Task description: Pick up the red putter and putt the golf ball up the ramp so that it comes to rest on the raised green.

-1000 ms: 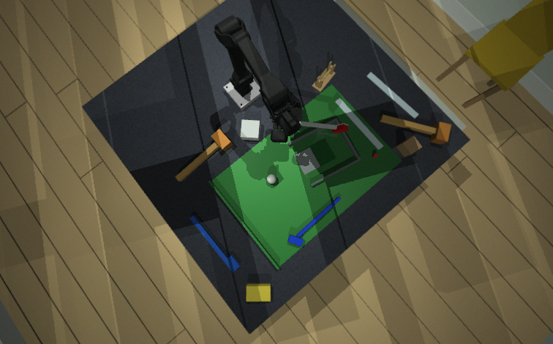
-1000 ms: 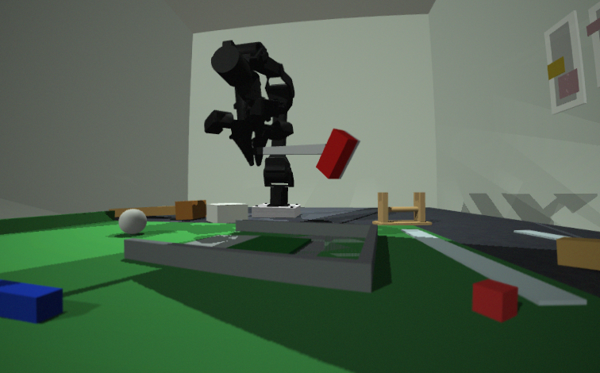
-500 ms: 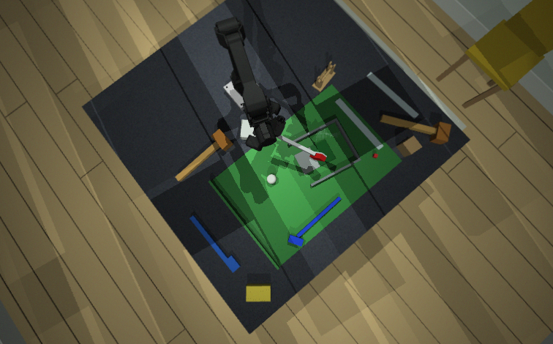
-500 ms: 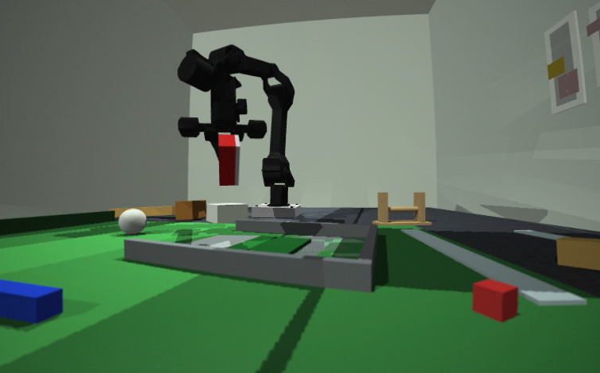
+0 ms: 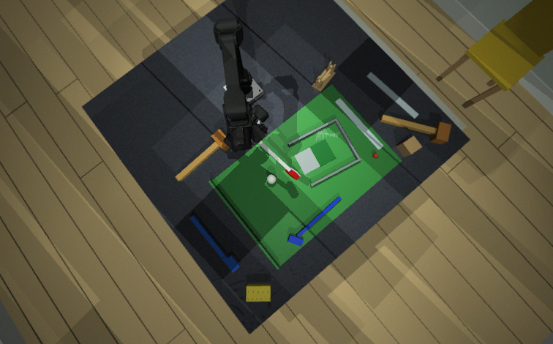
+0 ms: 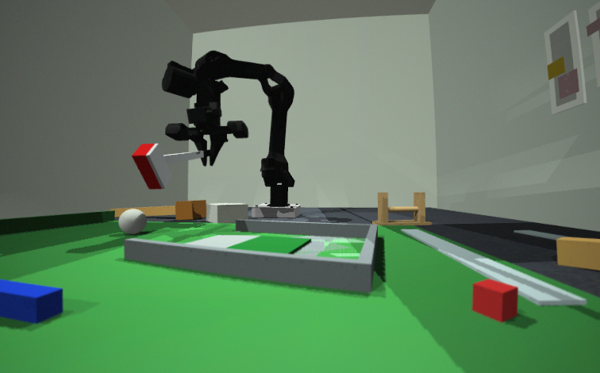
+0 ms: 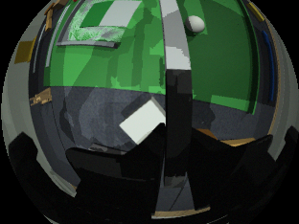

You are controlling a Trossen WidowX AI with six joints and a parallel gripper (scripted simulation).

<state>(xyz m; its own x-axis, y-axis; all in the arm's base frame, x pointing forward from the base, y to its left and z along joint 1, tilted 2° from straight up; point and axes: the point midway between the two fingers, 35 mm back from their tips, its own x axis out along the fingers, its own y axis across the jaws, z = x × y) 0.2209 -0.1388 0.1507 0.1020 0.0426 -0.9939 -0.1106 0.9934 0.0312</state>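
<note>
My gripper (image 5: 260, 140) (image 6: 208, 158) (image 7: 171, 126) is shut on the dark grip of the red putter (image 5: 275, 156) (image 6: 148, 167) (image 7: 176, 57). The putter is in the air, its pale shaft slanting out and its red head tilted. From above, the head appears between the ball and the ramp. The white golf ball (image 5: 271, 178) (image 6: 132, 221) (image 7: 195, 24) rests on the green mat (image 5: 249, 200) (image 6: 200, 324). The pale ramp (image 5: 306, 160) (image 6: 219, 241) (image 7: 120, 12) adjoins the raised green (image 5: 325, 152) (image 6: 272, 243) (image 7: 95, 14), inside a three-sided grey border (image 5: 348, 140) (image 6: 247, 263) (image 7: 88, 44).
A blue putter (image 5: 319, 217) (image 6: 10, 298) lies on the mat. A red cube (image 5: 375, 156) (image 6: 494, 300) and a pale strip (image 5: 358, 123) lie past the border. A white block (image 6: 228, 213) (image 7: 144, 122), a wooden mallet (image 5: 197, 162) and a small rack (image 5: 325, 79) (image 6: 401, 209) are off the mat.
</note>
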